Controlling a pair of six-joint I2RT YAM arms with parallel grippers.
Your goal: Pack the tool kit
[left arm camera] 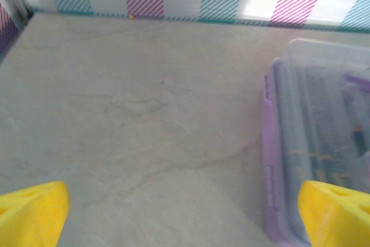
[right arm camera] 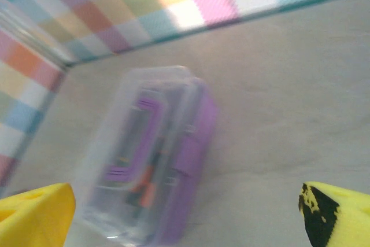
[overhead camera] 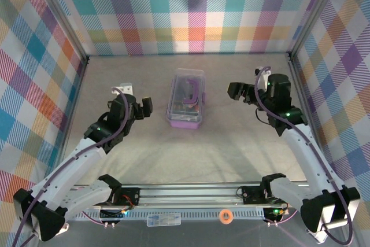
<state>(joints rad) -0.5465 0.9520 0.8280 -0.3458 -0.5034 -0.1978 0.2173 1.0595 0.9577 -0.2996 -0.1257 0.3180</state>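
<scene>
The tool kit (overhead camera: 186, 99) is a lilac case with a clear lid lying flat over it, in the middle of the table. Through the lid I see screwdrivers, one with an orange handle (right arm camera: 147, 186). My left gripper (overhead camera: 145, 107) hovers open to the left of the case, a short gap away, and the case's long side (left arm camera: 270, 160) shows by its right yellow finger (left arm camera: 338, 212). My right gripper (overhead camera: 234, 92) is open to the right of the case, apart from it. In the blurred right wrist view the case (right arm camera: 191, 160) lies ahead and left between the spread fingers (right arm camera: 34, 212).
Checked walls (overhead camera: 191, 10) close the table in at the back and both sides. An aluminium rail (overhead camera: 191, 192) runs along the near edge, with an orange ring (overhead camera: 226, 217) below it. Bare tabletop (overhead camera: 191, 154) lies in front of the case.
</scene>
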